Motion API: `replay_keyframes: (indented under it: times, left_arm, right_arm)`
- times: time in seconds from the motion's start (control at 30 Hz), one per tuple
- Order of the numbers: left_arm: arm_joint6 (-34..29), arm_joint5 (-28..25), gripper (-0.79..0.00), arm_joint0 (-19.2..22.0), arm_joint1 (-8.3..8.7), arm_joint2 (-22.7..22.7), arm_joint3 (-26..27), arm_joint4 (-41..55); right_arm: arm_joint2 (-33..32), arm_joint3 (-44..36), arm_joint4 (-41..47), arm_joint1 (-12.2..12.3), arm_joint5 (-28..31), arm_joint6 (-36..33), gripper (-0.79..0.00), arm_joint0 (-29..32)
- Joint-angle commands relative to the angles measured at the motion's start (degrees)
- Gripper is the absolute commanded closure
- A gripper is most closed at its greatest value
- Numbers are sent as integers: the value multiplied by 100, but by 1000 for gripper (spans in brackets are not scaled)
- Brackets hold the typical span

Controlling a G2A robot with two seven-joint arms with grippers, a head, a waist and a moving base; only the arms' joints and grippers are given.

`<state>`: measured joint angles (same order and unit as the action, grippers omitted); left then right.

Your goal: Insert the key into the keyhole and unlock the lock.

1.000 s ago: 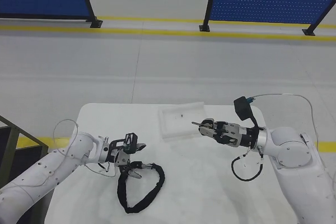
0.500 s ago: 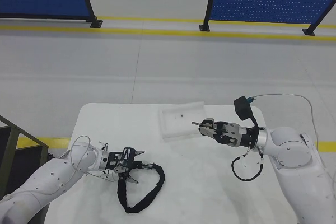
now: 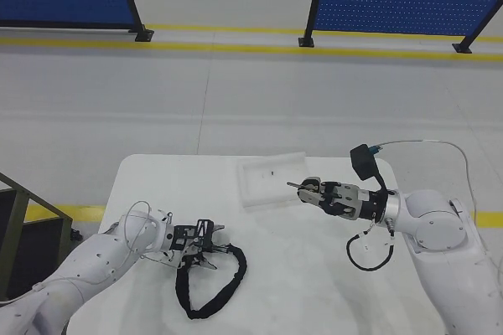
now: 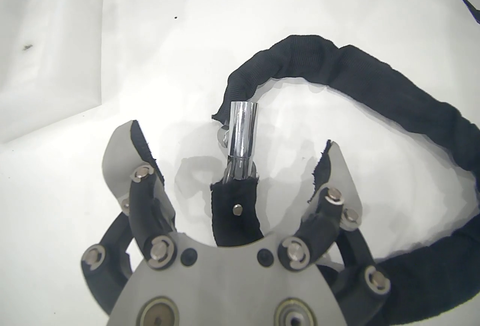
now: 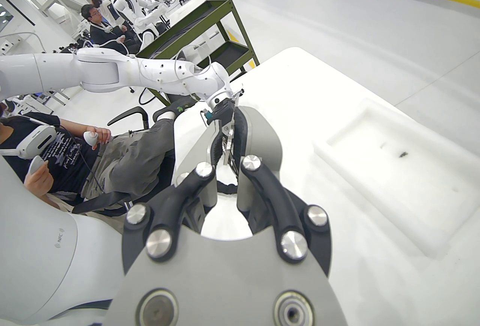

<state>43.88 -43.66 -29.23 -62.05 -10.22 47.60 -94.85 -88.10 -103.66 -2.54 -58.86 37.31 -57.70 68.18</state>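
Your left tool sits low over the white desk, at its left front. Its two fingers are spread wide and hold nothing. Between them, touching neither, lies the lock, a short chrome cylinder pointing away from the wrist. A black fabric-sleeved chain runs from the lock and curls into a loop on the desk beside the tool.

Your right tool is well apart from it, raised at the right side of the desk. Its fingers are closed on the key, whose thin tip sticks out over the right edge of a shallow white foam tray at the back of the desk.
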Motion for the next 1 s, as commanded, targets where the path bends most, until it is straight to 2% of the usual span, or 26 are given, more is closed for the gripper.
replay_keyframes:
  times: [0.0,0.07,0.2,0.23,0.27,0.47,0.63,0.8,0.97]
  left_arm:
    - [11,32,-388,-3,-51,-8,-76,-59]
    - [34,30,-357,-15,-103,-16,-145,-89]
    - [5,45,-222,-18,-211,-49,-307,-123]
    - [11,34,-92,-25,-238,-67,-352,-93]
    - [24,24,0,-22,-264,-85,-399,-71]
    - [153,-86,0,19,-377,-139,-562,-122]
    - [554,-263,0,39,-383,-220,-581,-102]
    - [1152,-477,0,55,-296,-372,-455,6]
    - [1219,-456,0,24,-79,-547,123,466]
  right_arm:
    - [0,0,0,0,0,0,0,0]
    - [0,0,0,0,0,0,0,0]
    - [0,0,0,0,0,0,0,0]
    - [0,0,0,0,0,0,0,0]
    - [0,0,0,0,0,0,0,0]
    - [0,0,0,0,0,0,0,0]
    - [0,0,0,0,0,0,0,0]
    - [0,0,0,0,0,0,0,0]
    - [0,0,0,0,0,0,0,0]
